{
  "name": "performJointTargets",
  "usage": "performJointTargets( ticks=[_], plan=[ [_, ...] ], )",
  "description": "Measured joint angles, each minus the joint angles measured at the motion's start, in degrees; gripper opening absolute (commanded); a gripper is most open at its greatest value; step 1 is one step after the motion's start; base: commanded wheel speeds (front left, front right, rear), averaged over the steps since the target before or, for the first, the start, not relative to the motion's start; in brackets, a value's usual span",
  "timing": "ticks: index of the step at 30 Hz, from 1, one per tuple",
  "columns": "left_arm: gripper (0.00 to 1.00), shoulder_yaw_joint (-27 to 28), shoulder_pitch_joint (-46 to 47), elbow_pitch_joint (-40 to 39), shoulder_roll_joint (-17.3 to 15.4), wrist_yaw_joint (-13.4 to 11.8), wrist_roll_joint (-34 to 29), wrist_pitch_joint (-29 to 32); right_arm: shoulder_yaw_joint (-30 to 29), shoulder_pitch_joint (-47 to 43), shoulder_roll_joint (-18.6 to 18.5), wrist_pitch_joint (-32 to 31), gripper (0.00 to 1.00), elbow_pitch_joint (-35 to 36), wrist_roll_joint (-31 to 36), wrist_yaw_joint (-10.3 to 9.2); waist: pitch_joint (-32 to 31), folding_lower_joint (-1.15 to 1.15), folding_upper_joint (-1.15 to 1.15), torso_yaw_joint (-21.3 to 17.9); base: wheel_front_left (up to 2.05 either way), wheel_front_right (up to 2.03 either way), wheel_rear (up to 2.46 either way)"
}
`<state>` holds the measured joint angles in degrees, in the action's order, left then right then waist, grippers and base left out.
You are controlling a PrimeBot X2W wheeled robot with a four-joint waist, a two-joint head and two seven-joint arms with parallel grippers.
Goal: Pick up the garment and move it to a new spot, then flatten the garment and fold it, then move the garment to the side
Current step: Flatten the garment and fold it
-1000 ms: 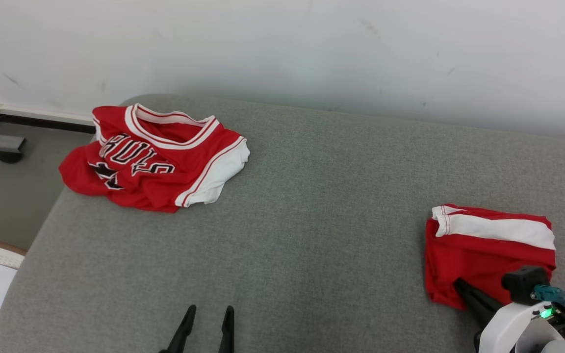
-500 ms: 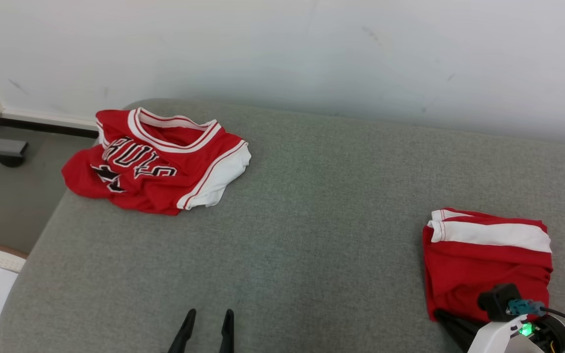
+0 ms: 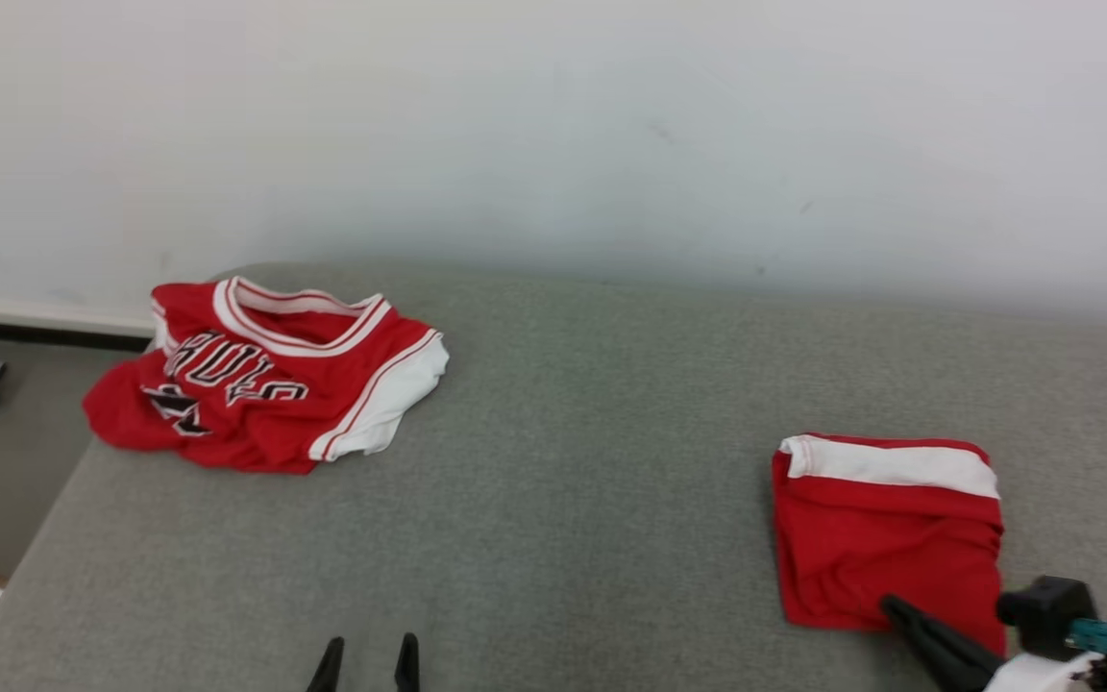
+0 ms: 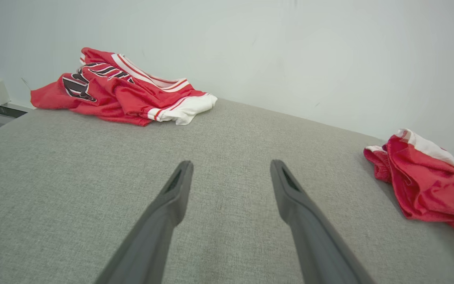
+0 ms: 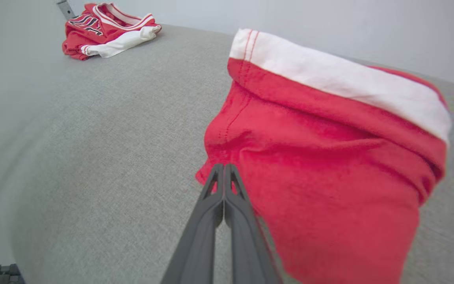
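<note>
**Head view.** A grey upholstered surface (image 3: pixel 592 481) stands against a pale wall (image 3: pixel 553 144). The folded red shorts (image 3: pixel 885 548), white band along the far edge, lie at its right. A crumpled red jersey (image 3: pixel 256 404) lies well apart at the far left corner. The left gripper (image 3: pixel 373 642) rises at the bottom edge over bare fabric. The right gripper (image 3: pixel 892 605) hovers over the shorts' near edge.

**Left wrist view.** The left fingers (image 4: pixel 172 197) are spread wide and grasp nothing; the surface shows between them.

**Right wrist view.** The right fingers (image 5: pixel 211 205) are clenched together, tips at the shorts' near left corner. No cloth is pinched between them.
</note>
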<state>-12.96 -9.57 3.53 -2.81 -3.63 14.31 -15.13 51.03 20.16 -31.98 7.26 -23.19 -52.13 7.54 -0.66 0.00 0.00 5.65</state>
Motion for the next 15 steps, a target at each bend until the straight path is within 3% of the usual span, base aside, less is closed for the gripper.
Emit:
performJointTargets(
  ticks=[1, 2, 10, 15],
  plan=[
    [1.00, 0.34, -0.05, -0.10, 0.01, 0.01, 0.00, 0.00, -1.04, -0.80, -0.70, 0.71, 0.92, 0.29, 0.15, 0.00, -0.31, 0.00, 0.00, -0.47, 0.00, 0.00, 0.00],
    [1.00, 0.83, -0.12, -0.21, 0.01, 0.05, -0.01, 0.00, -2.30, -1.72, -1.21, 1.75, 1.00, 0.52, 0.35, 0.00, -0.57, 0.00, 0.00, -0.93, 0.00, 0.00, 0.00],
    [1.00, 3.46, -0.53, -0.46, 0.01, 1.07, -0.67, 0.00, -16.23, -9.39, -2.12, 6.82, 1.00, -1.56, 4.92, 0.00, -2.18, 0.00, 0.00, -4.51, 0.00, 0.00, 0.00],
    [1.00, 4.39, -1.29, 0.01, 0.01, 2.26, -1.23, 0.00, -27.27, -14.36, 1.11, 7.68, 1.00, -3.04, 11.16, 0.00, -3.10, 0.00, 0.00, -6.21, 0.00, 0.00, 0.00]
  ],
)
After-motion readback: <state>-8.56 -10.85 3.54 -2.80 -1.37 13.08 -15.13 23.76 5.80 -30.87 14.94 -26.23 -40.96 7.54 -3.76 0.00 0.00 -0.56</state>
